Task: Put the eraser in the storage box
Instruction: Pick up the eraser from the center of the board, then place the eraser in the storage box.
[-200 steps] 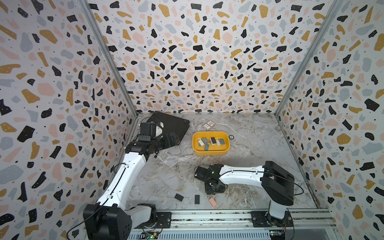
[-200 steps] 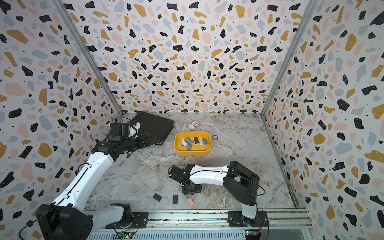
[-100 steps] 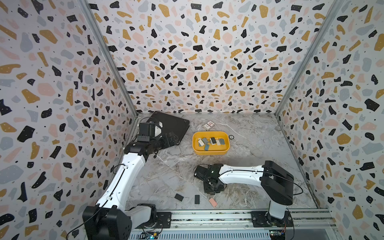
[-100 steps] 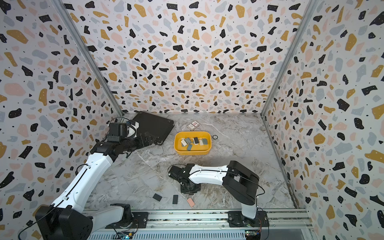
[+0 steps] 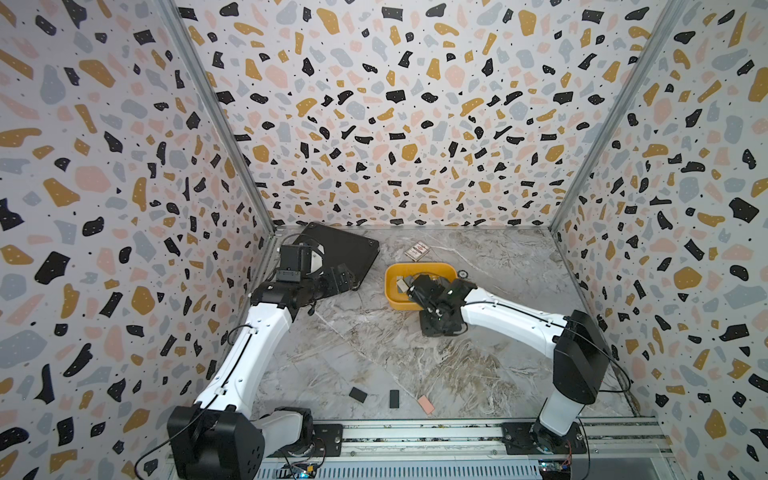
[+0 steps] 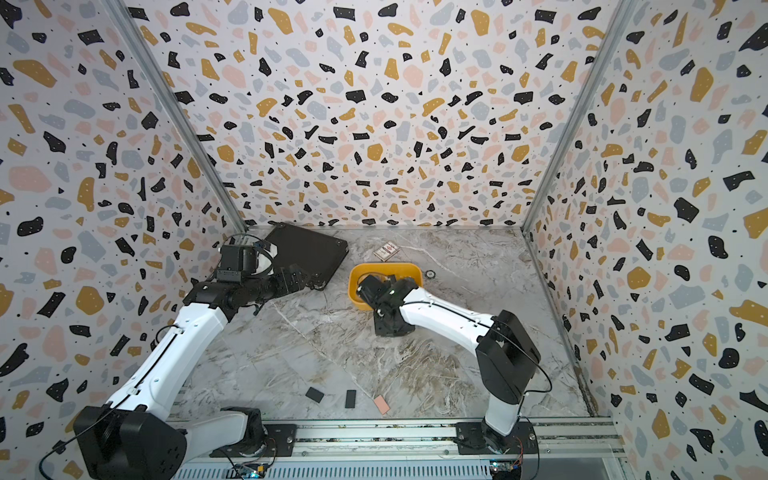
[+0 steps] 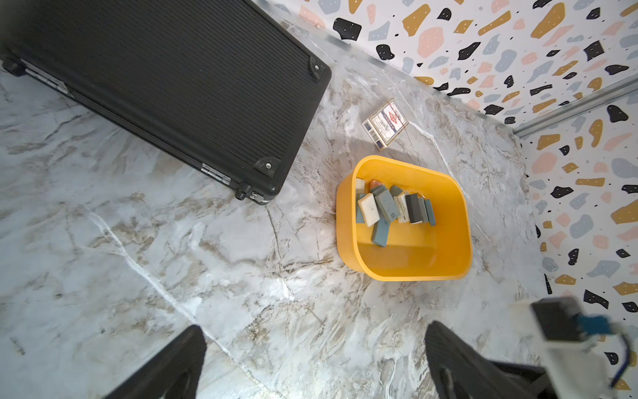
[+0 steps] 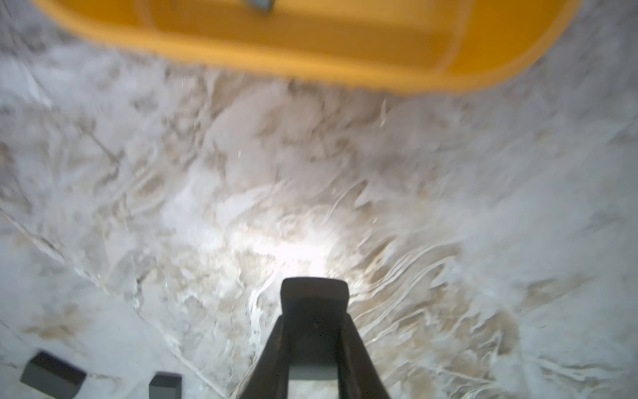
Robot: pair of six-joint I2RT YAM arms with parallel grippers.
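Note:
A dark eraser (image 8: 313,293) sticks out past the fingertips of my right gripper (image 8: 313,321), which is shut on it. That gripper (image 5: 432,328) (image 6: 390,330) hangs above the marble floor, just in front of the near wall of the yellow storage box (image 5: 390,286) (image 6: 353,286) (image 8: 310,51). The view from the right wrist is blurred. Several erasers (image 7: 383,207) lie inside the storage box (image 7: 414,266). My left gripper (image 7: 316,331) (image 5: 343,280) stands open and empty by the corner of the black case, to the box's left.
A flat black case (image 5: 336,249) (image 7: 155,86) lies at the back left. A small card pack (image 5: 417,252) (image 7: 385,124) lies behind the box. Two black erasers (image 5: 358,394) (image 5: 394,398) and a pink one (image 5: 425,404) lie near the front rail.
My right gripper has shut on the dark eraser low on the floor, then risen and moved back toward the yellow box. The left arm has stayed put.

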